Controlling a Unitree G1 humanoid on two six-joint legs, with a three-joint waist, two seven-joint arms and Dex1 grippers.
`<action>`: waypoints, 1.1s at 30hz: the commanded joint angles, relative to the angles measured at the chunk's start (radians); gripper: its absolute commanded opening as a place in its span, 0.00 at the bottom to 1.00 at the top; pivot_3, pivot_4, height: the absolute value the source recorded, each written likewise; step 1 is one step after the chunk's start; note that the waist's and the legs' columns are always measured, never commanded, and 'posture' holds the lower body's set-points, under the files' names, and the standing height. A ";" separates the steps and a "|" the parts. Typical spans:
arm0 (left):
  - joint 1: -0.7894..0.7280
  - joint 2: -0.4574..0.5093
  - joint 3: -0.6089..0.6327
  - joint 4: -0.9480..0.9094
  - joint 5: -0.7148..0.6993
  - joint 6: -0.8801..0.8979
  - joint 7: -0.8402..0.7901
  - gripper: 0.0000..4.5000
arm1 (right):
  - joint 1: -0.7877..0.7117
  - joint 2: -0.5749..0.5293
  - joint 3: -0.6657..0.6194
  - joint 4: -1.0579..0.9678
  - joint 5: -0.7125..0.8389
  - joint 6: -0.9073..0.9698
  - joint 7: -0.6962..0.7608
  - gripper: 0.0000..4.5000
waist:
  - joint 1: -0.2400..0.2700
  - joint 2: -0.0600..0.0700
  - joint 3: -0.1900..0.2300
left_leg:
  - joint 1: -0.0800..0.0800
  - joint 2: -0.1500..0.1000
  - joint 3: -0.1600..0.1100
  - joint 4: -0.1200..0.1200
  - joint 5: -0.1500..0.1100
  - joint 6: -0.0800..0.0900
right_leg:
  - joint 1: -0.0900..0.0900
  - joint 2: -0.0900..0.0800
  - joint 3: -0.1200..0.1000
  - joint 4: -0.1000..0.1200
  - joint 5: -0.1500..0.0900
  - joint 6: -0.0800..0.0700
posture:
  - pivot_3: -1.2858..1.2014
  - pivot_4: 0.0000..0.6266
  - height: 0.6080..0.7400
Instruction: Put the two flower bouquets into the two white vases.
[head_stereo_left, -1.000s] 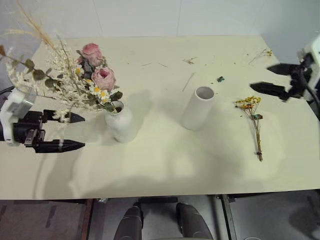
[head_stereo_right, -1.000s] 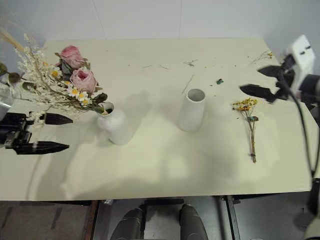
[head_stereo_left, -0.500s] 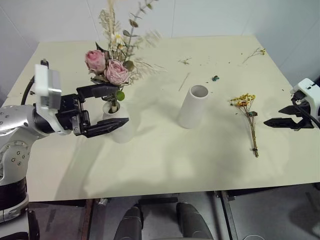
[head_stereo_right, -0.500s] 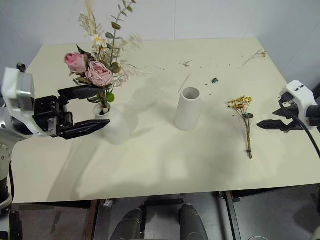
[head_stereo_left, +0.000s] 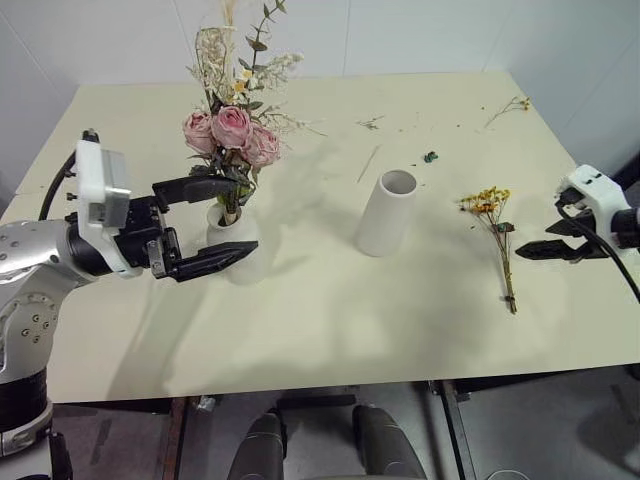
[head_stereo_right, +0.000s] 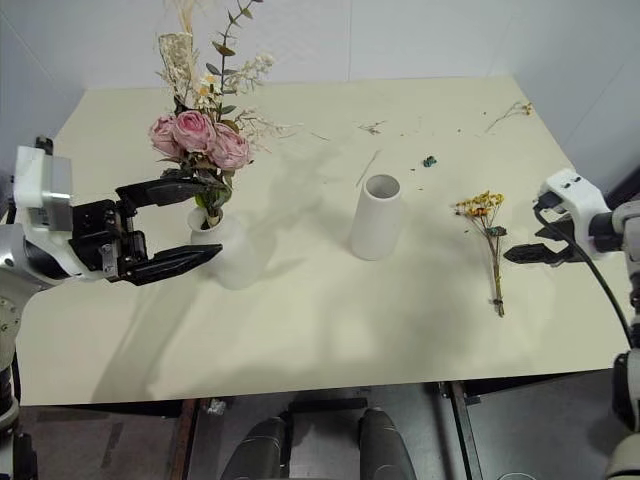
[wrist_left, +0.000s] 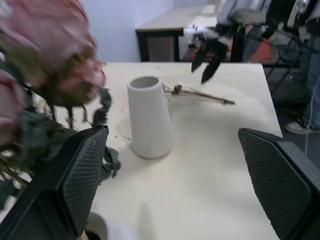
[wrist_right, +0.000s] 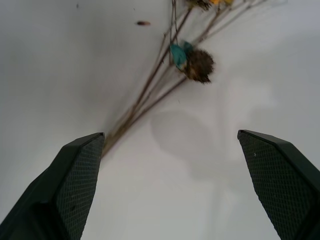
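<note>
In the left eye view we saw a cream table (head_stereo_left: 330, 330) filling most of the frame, white wall panels behind it along the top and grey floor at the bottom edge, with tiny twigs (head_stereo_left: 376, 122) scattered near the upper centre. At left of centre stood the squat vase (head_stereo_left: 238, 250) holding the big bouquet (head_stereo_left: 232, 135) upright, roses above its neck. The left gripper (head_stereo_left: 228, 222) sat spread wide beside that vase with one finger on each side of the neck and stems, gripping nothing that we could make out. In the middle stood the cylinder vase (head_stereo_left: 387, 213), empty. To its right the yellow sprig (head_stereo_left: 497, 235) lay flat on the table, and at the right edge the right gripper (head_stereo_left: 548, 238) hung just beside it, parted and empty. In the left wrist view we saw blurred roses at the upper left, the cylinder vase at centre on the cream top, the sprig behind it, and desks and a person's legs (wrist_left: 312, 80) beyond. In the right wrist view the sprig's stems lay at the top centre between widely parted fingers (wrist_right: 75, 185), untouched.
</note>
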 joint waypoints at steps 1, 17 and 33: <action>0.025 0.007 0.047 -0.054 -0.042 0.013 0.030 0.99 | -0.032 0.022 0.004 0.041 -0.029 -0.030 -0.023 1.00 | 0.001 0.000 0.000 | 0.000 0.000 0.000 0.000 0.000 0.000 | 0.000 0.000 0.000 0.000 0.000 0.000 | 0.52 0.24 1.00; 0.074 -0.033 0.056 -0.104 -0.082 -0.013 0.092 1.00 | -0.099 0.147 0.087 0.183 -0.122 0.067 -0.054 0.78 | -0.002 -0.001 -0.001 | 0.001 0.000 0.000 0.001 0.000 0.000 | 0.001 0.000 0.000 -0.001 0.001 0.000 | 0.52 0.24 1.00; 0.037 -0.041 0.012 -0.027 -0.016 -0.073 0.071 1.00 | -0.036 0.118 -0.203 0.102 0.051 0.052 -0.142 0.01 | 0.002 -0.004 -0.002 | 0.000 0.000 0.000 0.002 0.000 0.000 | 0.002 0.001 0.001 -0.002 0.005 0.001 | 0.52 0.24 1.00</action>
